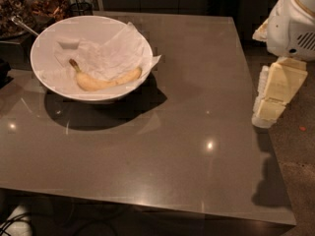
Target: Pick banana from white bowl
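The white bowl stands at the back left of the grey table, lined with crumpled white paper. The pale-yellow banana lies in the bowl's front part, its dark stem pointing up and left. My gripper hangs from the white arm at the right edge of the table, far to the right of the bowl and touching nothing.
The grey table has a glossy top. Dark containers of brownish food with a metal spoon stand behind the bowl at the back left. A speckled floor lies to the right of the table.
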`<state>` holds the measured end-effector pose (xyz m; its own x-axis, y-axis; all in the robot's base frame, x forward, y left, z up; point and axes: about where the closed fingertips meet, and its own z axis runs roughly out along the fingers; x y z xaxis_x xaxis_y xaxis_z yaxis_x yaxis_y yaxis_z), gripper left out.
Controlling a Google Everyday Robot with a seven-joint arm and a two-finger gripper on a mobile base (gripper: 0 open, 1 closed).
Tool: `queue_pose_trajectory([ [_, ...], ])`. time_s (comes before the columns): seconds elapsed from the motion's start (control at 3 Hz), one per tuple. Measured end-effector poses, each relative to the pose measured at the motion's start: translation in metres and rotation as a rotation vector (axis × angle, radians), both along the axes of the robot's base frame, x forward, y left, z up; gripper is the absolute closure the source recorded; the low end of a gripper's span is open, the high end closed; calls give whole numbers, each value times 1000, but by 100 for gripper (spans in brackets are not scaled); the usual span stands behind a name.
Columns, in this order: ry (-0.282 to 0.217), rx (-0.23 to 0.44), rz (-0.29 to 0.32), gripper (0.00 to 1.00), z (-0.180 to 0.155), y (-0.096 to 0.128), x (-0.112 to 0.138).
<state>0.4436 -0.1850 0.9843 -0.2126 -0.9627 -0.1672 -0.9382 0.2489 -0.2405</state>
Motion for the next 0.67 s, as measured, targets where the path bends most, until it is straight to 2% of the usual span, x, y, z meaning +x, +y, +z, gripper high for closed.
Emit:
queue_pose_trajectory([
  [0.33,31,-43,21,0,2,28,4],
  [0.67,37,-89,85,0,8,63,6],
])
